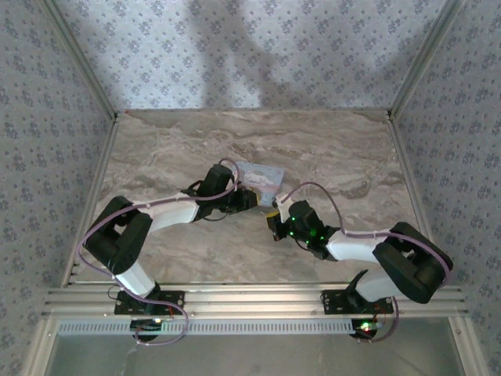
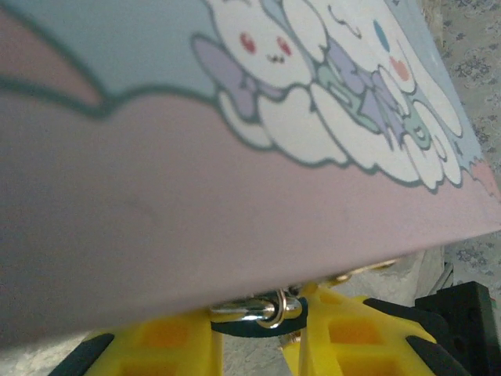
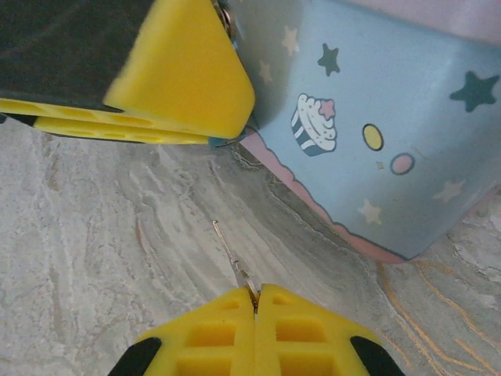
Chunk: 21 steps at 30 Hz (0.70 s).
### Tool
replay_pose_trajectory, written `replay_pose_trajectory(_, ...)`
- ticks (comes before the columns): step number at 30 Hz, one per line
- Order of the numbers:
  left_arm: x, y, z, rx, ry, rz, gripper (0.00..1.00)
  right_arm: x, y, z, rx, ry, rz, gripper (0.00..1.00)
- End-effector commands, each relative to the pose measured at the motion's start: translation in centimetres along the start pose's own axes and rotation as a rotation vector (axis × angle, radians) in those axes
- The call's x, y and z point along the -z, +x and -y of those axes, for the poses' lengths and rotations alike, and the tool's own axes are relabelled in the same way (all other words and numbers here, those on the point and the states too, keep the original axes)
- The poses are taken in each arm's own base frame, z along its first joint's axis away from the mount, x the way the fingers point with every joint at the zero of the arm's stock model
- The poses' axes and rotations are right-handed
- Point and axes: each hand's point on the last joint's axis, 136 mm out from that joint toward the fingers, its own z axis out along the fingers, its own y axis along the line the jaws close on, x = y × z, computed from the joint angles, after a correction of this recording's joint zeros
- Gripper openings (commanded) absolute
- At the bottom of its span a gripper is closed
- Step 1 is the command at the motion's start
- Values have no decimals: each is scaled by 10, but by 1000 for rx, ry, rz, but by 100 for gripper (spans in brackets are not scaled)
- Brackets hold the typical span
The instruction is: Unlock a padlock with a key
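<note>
The padlock (image 2: 252, 323) is a small dark-teal body with a silver shackle (image 2: 250, 308) that passes through the tin's clasp ring. My left gripper (image 2: 254, 333) is shut on it, one yellow finger on each side, right under the light-blue and pink cartoon tin (image 2: 235, 157). My right gripper (image 3: 254, 296) is shut on the key (image 3: 229, 252), whose thin blade sticks out ahead of the fingertips, pointing toward the left gripper's yellow fingers (image 3: 184, 74). From above, the left gripper (image 1: 249, 199) and the right gripper (image 1: 274, 218) meet at the tin's (image 1: 261, 174) near edge.
The tin's side wall (image 3: 376, 125), with stars and a cupcake, stands close on the right of the key. Marble tabletop (image 1: 329, 149) spreads around it, bounded by patterned walls. A short gap of tabletop (image 3: 156, 235) separates the key tip from the left gripper's fingers.
</note>
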Motion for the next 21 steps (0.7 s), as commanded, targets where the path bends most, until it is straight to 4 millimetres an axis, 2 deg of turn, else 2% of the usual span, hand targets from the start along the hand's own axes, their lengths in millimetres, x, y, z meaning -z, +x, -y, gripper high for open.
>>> replay_pose_trajectory(1,0,-7,25,-16,66,5,25,-4,-16,2,31,20,54,0)
replay_pose_trajectory(21,-4,-5,24,-1,57,-8,25,-9,-33,6,28,28,95,0)
